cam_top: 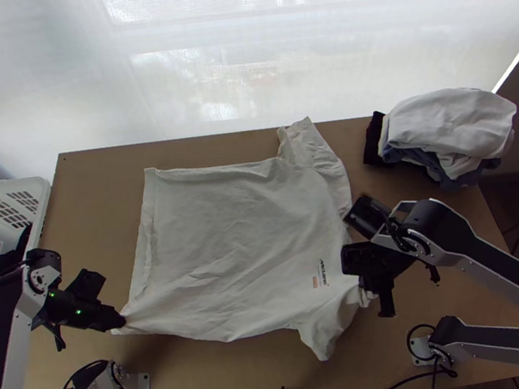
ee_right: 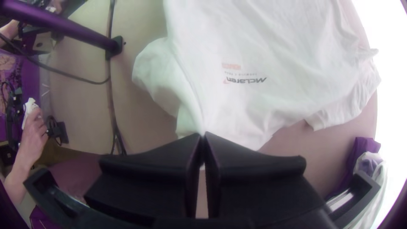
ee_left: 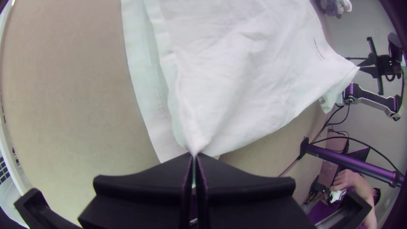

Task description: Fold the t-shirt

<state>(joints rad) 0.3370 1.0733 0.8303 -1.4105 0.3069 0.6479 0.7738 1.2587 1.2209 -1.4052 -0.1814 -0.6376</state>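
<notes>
A bright, pale screen [cam_top: 199, 73] stands behind the light brown wooden table [cam_top: 96, 222]. At the table's left edge is a white plastic basket with slotted walls [cam_top: 2, 197]; at the far right sits a rumpled pile of white, blue and black cloth [cam_top: 448, 126].

The white cotton short-sleeved t-shirt [cam_top: 234, 235] lies spread mid-table, hem to the left and shoulders to the right. The left gripper, with broad flat black fingers [ee_left: 195, 153], is closed narrow on the near hem corner; the right gripper, equally black and broad [ee_right: 203, 133], is pinched narrow on cloth by the near shoulder. The near sleeve [cam_top: 322, 336] droops between the 2 grips, close to the right hold, and the far sleeve [cam_top: 310, 146] is creased.

The step in hand looks to be the 1st lengthwise fold, near side over far. To do it well, both grippers should lift together, at 1 height and 1 pace, keeping the cloth between them lightly taut. Too much pull would drag the body askew; too little would let the middle sag and crease. At the hem, 2 layers lie out of line, and I cannot tell whether the left pinch takes both, so a slow lift is wise. The near sleeve should be laid flat on the body, and both ends lowered before either grip opens.
</notes>
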